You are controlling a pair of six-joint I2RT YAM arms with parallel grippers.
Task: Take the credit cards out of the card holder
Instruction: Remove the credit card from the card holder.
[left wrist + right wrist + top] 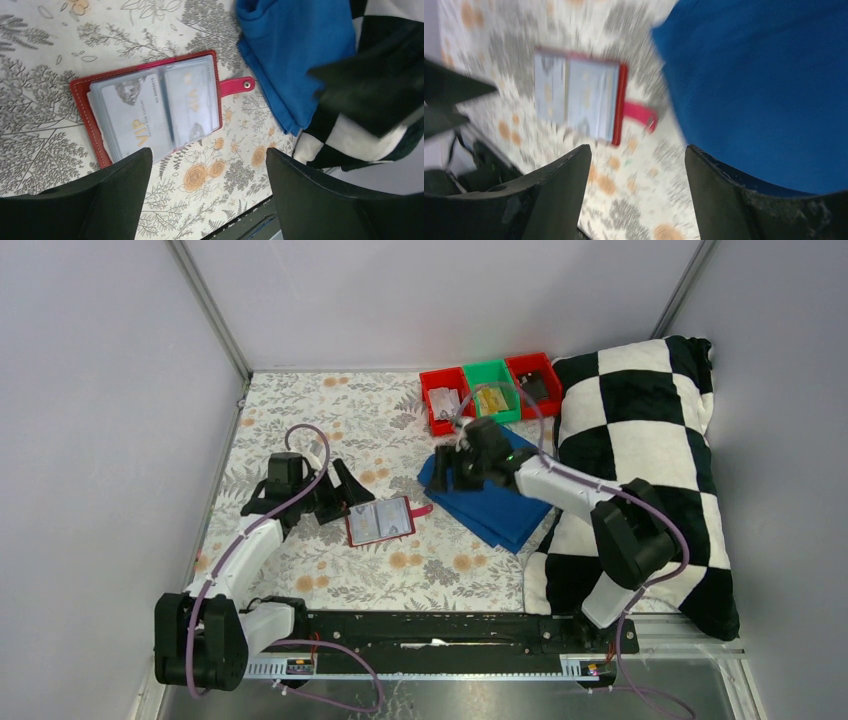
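The red card holder (pixel 380 521) lies open on the floral cloth, its strap tab (pixel 422 509) pointing right. In the left wrist view the holder (pixel 80 90) shows pale cards (pixel 135 117) behind its clear sleeves. It also shows, blurred, in the right wrist view (pixel 579 97). My left gripper (pixel 335 497) is open and empty just left of the holder, with the fingertips (pixel 209 152) wide apart. My right gripper (pixel 450 470) is open and empty, hovering over the blue cloth's left edge (pixel 636 155). A pale card (pixel 443 402), a tan-yellow card (pixel 490 400) and a dark card (pixel 534 388) lie in the bins.
A row of bins stands at the back: a red bin (pixel 430 380), a green bin (pixel 487 370) and a second red bin (pixel 520 363). A folded blue cloth (pixel 500 505) lies right of the holder. A black-and-white checkered pillow (pixel 640 440) fills the right side. Grey walls enclose the table.
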